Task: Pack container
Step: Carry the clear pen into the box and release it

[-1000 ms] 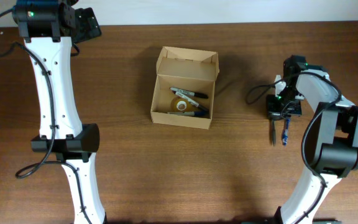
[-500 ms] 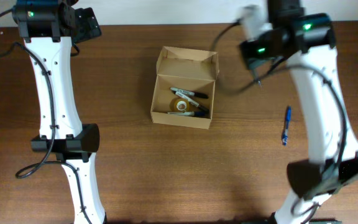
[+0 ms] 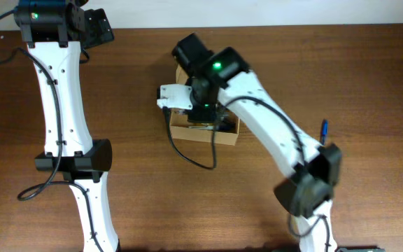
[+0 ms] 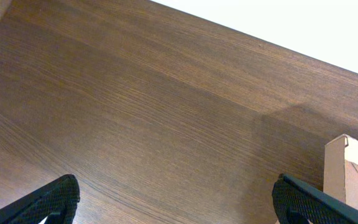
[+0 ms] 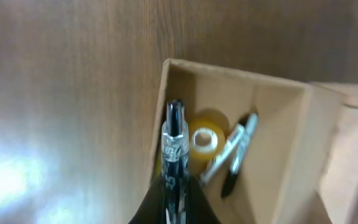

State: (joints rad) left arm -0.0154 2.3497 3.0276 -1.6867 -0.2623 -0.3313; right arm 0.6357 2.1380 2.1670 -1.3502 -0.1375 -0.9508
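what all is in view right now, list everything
container: one, tan cardboard, mid-table, lid open
tape roll: one, yellow, inside the container
markers: three, dark, inside the container beside the tape roll
clear pen: one, clear with black tip, held above the container's near wall
blue pen: one, blue, on the table right of the container
table: one, brown wood
left claw: one, black, open and empty, above the table's far left
right claw: one, black, shut on the clear pen
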